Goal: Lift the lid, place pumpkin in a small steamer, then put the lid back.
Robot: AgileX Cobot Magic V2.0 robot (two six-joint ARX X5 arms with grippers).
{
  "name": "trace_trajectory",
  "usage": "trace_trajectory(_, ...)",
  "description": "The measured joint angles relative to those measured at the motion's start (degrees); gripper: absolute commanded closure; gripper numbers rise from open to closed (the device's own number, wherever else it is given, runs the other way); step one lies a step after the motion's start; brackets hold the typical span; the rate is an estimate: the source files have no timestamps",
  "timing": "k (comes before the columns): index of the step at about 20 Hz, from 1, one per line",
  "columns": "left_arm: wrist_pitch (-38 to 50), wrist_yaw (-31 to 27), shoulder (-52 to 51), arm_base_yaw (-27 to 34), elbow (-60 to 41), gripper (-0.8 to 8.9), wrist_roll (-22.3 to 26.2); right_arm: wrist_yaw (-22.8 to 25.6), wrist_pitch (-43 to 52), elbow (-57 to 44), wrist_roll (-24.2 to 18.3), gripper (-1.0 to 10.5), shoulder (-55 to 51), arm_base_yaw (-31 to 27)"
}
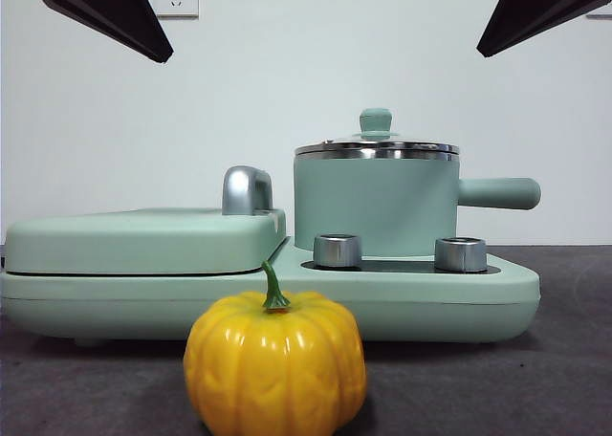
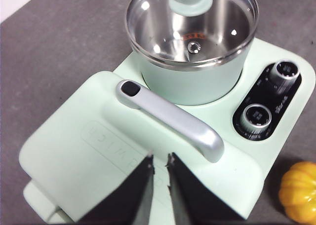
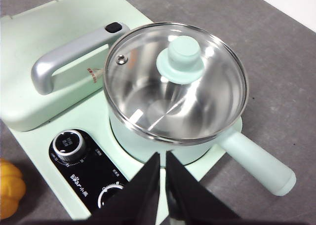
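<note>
Front view: pumpkin [image 1: 274, 364] sits on the grey worktop [image 1: 564, 359], nearest the camera, just in front of the green cooker base [image 1: 497, 297]. The small steamer [image 1: 375, 205] stands on the base behind two steel dials [image 1: 337, 250], lid [image 1: 376, 147] on, handle pointing right. A flat griddle cover [image 1: 143, 237] lies to its left. Both arms show only as black tips at the top corners.

Left wrist view: left gripper [image 2: 159, 162] hangs above the griddle cover near its silver handle [image 2: 170, 117], fingers nearly pressed together, holding nothing. Pumpkin [image 2: 299, 193] at the frame edge.

Right wrist view: right gripper [image 3: 163, 158] hangs above the steamer's near rim, fingers nearly together, empty. Lid [image 3: 175, 82] seated on the steamer [image 3: 148, 147], which is empty inside.
</note>
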Motion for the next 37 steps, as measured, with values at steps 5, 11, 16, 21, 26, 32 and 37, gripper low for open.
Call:
trace_trajectory(5,0.00,-0.04,0.00,-0.55,0.00,6.13,2.47,0.00,0.02,0.00,-0.44,7.9,0.00,0.00)
trace_trajectory(11,0.07,-0.04,0.00,-0.52,0.00,5.60,2.67,0.00,0.04,0.00,-0.59,6.7,0.00,0.00)
trace_trajectory(16,3.34,0.17,0.00,-0.52,0.00,5.60,-0.13,0.00,0.04,0.00,-0.59,6.7,0.00,0.00)
trace_trajectory(21,8.35,0.17,0.07,-1.03,0.02,5.63,-1.68,0.00,0.11,0.00,-0.57,6.7,0.00,0.00)
trace_trajectory(26,14.82,0.31,1.92,-3.21,0.15,5.63,-2.27,0.00,0.24,0.00,-0.52,6.8,0.00,0.00)
trace_trajectory(32,21.46,0.37,6.71,-4.70,0.15,5.61,-6.32,-0.02,1.18,0.00,0.81,6.8,0.00,0.00)
trace_trajectory(37,26.53,0.35,11.43,-5.33,0.15,5.61,-12.31,-0.07,2.25,0.00,2.03,6.8,0.00,0.00)
